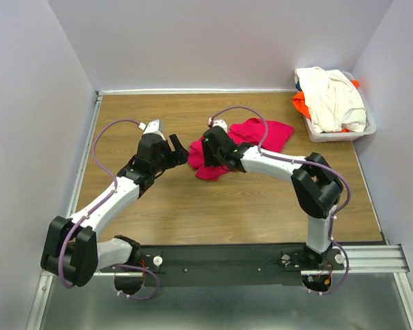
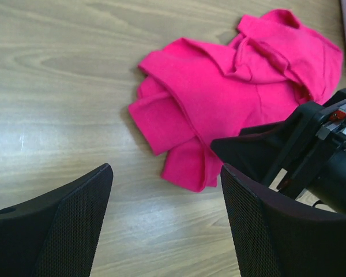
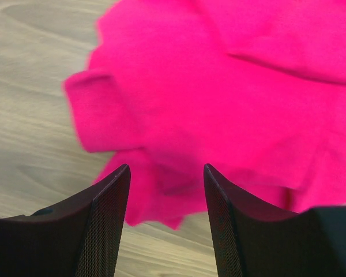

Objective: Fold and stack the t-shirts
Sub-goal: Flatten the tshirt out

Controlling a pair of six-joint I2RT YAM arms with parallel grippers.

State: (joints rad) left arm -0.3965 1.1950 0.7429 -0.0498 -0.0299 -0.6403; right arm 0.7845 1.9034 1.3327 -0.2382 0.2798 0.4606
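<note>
Pink t-shirt [image 1: 261, 134] crumpled, middle of frame, on wood surface [image 1: 193, 206]. Right hand [image 3: 166, 170] over it, wide, empty. Left hand [image 2: 166, 168] beside it, wide, empty. Cream t-shirt [image 1: 334, 100], orange t-shirt [image 1: 301, 104] piled in basket [image 1: 368, 127], upper right.

Orange t-shirt [image 1: 300, 104] mostly beneath cream t-shirt [image 1: 334, 100]

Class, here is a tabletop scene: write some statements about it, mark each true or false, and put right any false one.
1. The pink t-shirt lies neatly folded on the table. False: it lies crumpled.
2. The cream t-shirt sits in the basket. True.
3. The right tool is shut on the pink t-shirt. False: it is open above it.
4. The left tool is open and holds nothing. True.
</note>
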